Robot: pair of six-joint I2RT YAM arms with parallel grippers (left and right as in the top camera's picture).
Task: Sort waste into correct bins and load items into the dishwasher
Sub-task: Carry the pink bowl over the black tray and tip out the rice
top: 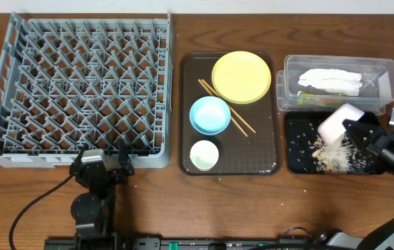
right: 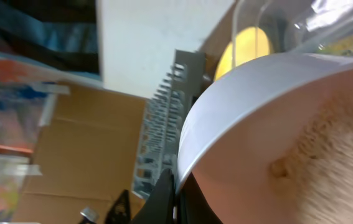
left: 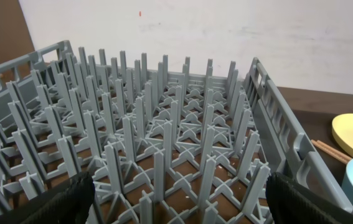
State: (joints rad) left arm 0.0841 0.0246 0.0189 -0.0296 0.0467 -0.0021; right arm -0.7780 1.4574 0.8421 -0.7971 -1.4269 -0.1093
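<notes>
The step in hand is judged to be the emptying of the white bowl (top: 339, 119) into the black tray (top: 295, 158). The bowl is held tipped over that tray by the right pincer (top: 353, 127), which is clamped on the bowl's rim (in the right wrist view the rim is seen pinched at the fingertips, with whitish scraps clinging to the inner wall). A heap of food scraps (top: 332, 156) lies on the tray below the bowl's mouth, and a few crumbs are scattered across the tray around it.

For a clean result, the mouth should be held over the middle of the tray rather than its edge, and the clinging scraps loosened by a gentle shake, not a jerk. The hold is on a thin rim only and could slip. The bowl is best carried to the dish rack (top: 78, 83) only once its inside is clear.

The left pincer (top: 104, 151) is spread wide and holds nothing; it is parked at the rack's near edge, with the pegs directly ahead of it. The white bowl is well apart from it, across the brown serving tray (top: 190, 104). The crumpled napkin (top: 330, 81) and the wrapper (top: 315, 99) lie in the clear tub (top: 390, 69), just behind the black tray.
</notes>
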